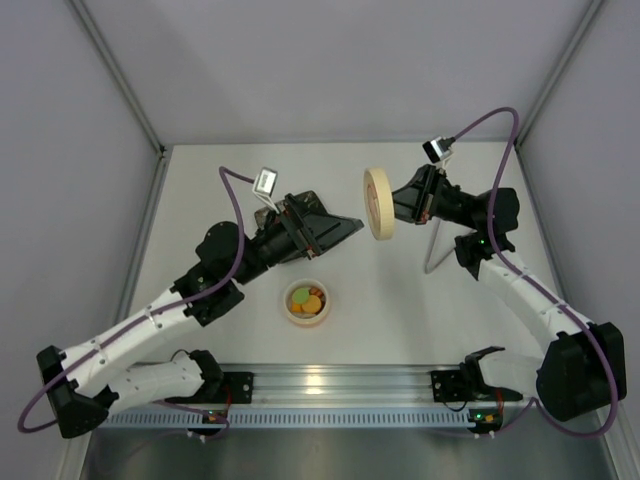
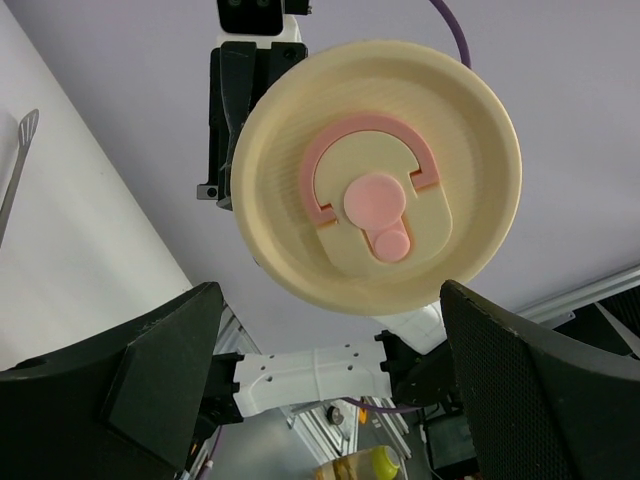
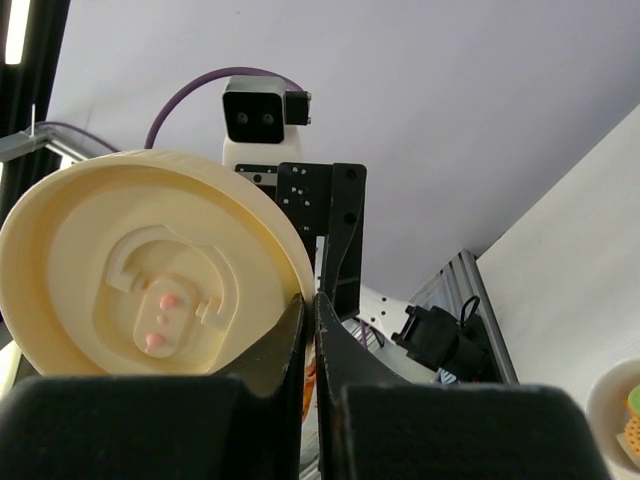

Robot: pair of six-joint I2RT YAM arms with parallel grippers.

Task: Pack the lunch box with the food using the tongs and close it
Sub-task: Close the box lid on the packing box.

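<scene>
Above white table (image 1: 400, 310), right end effector (image 1: 396, 206) pinches lid (image 1: 378, 203) on edge, pink mark (image 2: 372, 190) facing spread left end effector (image 1: 338, 216).

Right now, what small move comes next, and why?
Probably ease the open left gripper forward to the lid: the right gripper holds it by the rim, upright, facing the left one, while the filled box sits uncovered.

One lunch box (image 1: 290, 312), one lid (image 1: 377, 203) and one pair of tongs (image 1: 436, 248) are showing, plus two tools: left tool (image 1: 338, 212), right tool (image 3: 310, 310). Several food pieces (image 1: 309, 300) are lying inside, too small to count.
</scene>
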